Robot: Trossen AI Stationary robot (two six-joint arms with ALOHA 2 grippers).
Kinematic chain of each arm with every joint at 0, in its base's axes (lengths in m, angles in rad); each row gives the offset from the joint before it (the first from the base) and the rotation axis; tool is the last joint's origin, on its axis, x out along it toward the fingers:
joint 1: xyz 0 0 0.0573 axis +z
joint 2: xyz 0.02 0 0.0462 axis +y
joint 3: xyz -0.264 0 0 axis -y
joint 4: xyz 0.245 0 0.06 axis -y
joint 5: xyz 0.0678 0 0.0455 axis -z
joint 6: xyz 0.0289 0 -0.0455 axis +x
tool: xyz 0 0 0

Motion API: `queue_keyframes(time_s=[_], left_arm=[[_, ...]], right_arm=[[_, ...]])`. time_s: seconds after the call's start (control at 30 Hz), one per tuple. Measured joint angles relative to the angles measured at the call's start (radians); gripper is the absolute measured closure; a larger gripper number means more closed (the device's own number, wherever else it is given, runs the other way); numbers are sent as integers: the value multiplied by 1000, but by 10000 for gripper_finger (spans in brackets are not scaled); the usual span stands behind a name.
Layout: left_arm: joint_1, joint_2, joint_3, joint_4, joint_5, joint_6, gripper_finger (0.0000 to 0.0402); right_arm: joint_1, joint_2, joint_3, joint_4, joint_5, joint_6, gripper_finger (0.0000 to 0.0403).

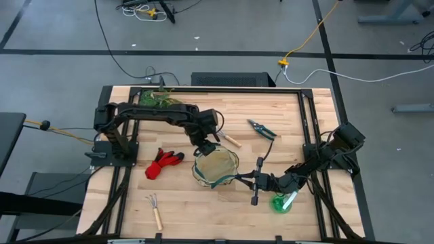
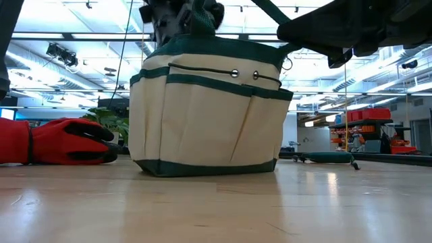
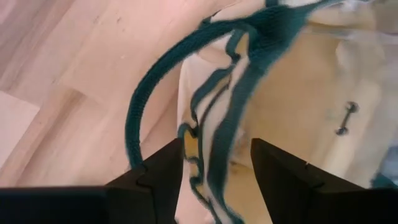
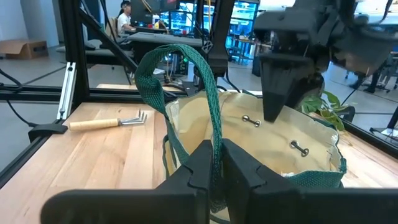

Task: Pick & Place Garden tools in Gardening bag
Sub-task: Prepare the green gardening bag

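The right gripper (image 4: 216, 163) pinched the gardening bag's (image 1: 215, 168) loop handle (image 4: 186, 62); the left wrist view showed the left gripper (image 3: 214, 168) spread astride the bag's rim.

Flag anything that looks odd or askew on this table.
The cream fabric bag with green trim stands upright, but its rim is pulled out of round: the right gripper pinches a loop handle, the open left gripper straddles the opposite rim.

upright cream bag (image 1: 215, 168), tools scattered around
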Motion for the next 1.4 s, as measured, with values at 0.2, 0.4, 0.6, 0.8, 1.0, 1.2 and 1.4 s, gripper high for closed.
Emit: queue_keyframes(time_s=[0.2,0.4,0.6,0.8,1.0,1.2,1.4], left_arm=[[2,-24,158,-95,-84,69,204],[-27,-29,382,-177,-279,231,204],[-90,-29,543,-170,-358,374,204],[-148,-61,597,-172,-398,443,204],[-222,-150,554,-179,-513,466,204],[-319,-264,456,-146,-645,462,204],[-426,-386,309,-95,-786,439,204]], right_arm=[[0,0,0,-14,6,12,369],[0,0,0,-9,8,19,369],[0,0,0,-8,9,18,369],[0,0,0,-7,9,18,369],[0,0,0,-6,9,18,369],[0,0,0,-3,9,19,369],[0,0,0,2,9,19,369]])
